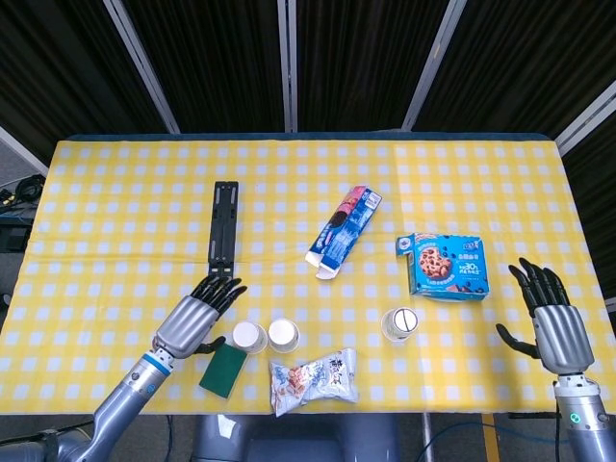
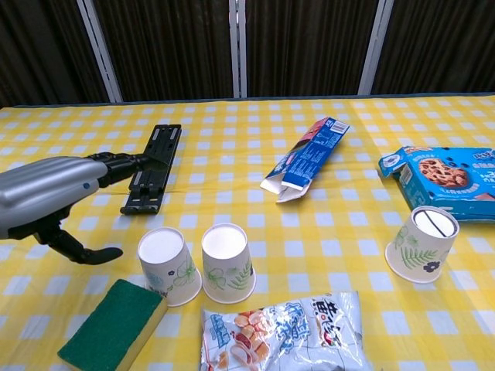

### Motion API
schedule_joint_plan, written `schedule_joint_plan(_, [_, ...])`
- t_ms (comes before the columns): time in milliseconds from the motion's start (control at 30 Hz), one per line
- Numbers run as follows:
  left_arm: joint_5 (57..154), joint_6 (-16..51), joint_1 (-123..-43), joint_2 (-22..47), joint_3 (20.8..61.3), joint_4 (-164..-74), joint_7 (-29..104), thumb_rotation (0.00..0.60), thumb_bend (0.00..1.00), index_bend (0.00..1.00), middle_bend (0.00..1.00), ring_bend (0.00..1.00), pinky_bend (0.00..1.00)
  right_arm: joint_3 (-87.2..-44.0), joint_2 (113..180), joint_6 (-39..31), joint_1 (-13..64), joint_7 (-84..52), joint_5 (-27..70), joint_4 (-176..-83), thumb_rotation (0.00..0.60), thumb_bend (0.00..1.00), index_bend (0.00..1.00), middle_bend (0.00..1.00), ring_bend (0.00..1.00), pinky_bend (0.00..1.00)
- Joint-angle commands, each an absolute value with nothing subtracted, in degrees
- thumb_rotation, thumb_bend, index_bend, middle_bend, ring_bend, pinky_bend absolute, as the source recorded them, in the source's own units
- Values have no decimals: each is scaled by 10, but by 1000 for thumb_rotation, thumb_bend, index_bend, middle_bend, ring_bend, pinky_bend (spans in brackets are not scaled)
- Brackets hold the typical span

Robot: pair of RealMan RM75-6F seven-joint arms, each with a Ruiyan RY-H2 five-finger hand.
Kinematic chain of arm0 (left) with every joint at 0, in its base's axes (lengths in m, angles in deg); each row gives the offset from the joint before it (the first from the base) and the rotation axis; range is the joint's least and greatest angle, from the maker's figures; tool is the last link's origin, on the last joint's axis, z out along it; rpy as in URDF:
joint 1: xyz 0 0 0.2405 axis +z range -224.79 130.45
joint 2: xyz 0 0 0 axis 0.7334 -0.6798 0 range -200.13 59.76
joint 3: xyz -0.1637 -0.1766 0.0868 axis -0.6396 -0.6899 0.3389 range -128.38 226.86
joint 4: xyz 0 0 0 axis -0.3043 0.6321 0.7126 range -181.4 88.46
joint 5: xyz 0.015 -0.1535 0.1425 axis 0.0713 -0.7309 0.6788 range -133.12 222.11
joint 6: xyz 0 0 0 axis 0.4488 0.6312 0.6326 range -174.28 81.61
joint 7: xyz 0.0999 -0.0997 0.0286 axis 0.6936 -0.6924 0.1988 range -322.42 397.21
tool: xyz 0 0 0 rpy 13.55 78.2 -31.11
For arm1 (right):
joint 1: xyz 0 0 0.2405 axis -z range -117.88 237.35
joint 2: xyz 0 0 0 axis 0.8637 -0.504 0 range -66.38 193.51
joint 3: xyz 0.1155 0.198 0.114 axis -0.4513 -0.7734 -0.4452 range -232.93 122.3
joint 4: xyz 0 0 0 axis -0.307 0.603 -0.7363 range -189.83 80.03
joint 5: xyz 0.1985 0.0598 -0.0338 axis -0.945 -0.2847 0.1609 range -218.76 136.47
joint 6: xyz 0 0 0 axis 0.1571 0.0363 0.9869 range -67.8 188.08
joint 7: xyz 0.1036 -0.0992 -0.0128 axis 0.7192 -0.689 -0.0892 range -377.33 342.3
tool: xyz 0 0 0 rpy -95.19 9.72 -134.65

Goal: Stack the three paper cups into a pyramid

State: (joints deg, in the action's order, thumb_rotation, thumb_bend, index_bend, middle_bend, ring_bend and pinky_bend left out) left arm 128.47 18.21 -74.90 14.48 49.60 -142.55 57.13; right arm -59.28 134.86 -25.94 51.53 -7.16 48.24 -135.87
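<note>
Bench (image 1: 115, 183) with the yellow checked cloth carries all we see. Our left hand (image 1: 197, 316) and right hand (image 1: 551, 318) hover with fingers spread, holding nothing. Two paper cups (image 1: 266, 336) stand upside down, touching, beside the left hand, and the third cup (image 1: 400, 324) stands well apart.

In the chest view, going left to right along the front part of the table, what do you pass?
Grey left hand → green sponge → first upside-down white paper cup → second upside-down white paper cup → white snack bag → third upside-down white paper cup.
</note>
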Motion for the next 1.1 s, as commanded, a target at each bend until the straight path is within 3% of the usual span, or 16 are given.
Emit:
schedule_joint_plan(33, [1300,206,-736,125,500,-1432,557,600,297,0,0,0,0,-593,1349,-258,515,-72,482,-1358,600,150,60,0,0,0])
schedule_joint_plan(400, [1336,296,-680,36,521,-1435,491,600,298,0,0,0,0,-572,1331,-212,501,-97,491,-1388,600,151,112,0,0,0])
schedule_joint_plan(700, [1351,331,-656,-7,521,-1437,451,600,297,0,0,0,0,-542,1247,-92,449,-142,503,-1530,600,151,151,0,0,0])
schedule_joint_plan(1100, [1368,343,-640,-21,523,-1431,432,600,297,0,0,0,0,-574,1308,-25,395,-230,454,-1586,600,170,202,0,0,0])
